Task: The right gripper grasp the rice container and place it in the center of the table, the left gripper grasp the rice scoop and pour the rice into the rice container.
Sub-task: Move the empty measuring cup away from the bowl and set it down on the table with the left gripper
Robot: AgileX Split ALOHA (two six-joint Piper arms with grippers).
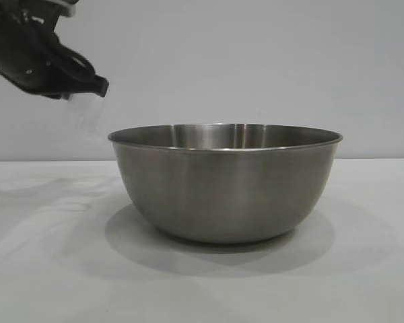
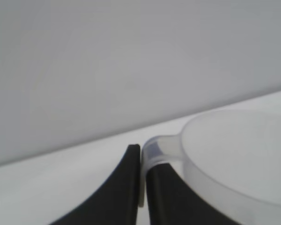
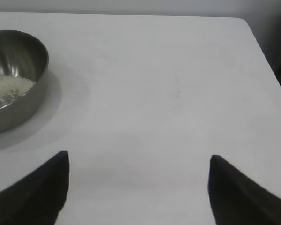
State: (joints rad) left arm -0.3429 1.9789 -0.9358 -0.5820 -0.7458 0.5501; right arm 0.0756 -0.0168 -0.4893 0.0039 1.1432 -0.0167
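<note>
On the white table (image 1: 47, 269) stands one steel bowl (image 1: 225, 185), upright and about in the middle of the exterior view. It is the only bowl. No brand, label or writing can be read on it or on any other thing here.

Above and to the left of the bowl, the left gripper (image 1: 97, 86) hangs in the air at the upper left corner. Its two black fingers (image 2: 126, 187) are pressed together on the handle of one clear plastic scoop (image 2: 234, 159). In the exterior view the scoop (image 1: 84, 113) is a pale see-through shape just under the fingertips, higher than the bowl's rim and apart from it. Whether rice is inside the scoop, I cannot tell.

In the right wrist view a small heap of white rice (image 3: 7, 86) lies at the bottom of the bowl (image 3: 30, 56).

The right gripper (image 3: 138, 187) is well apart from the bowl, over bare table. Its two fingers (image 3: 37, 192) are spread wide and hold nothing.
</note>
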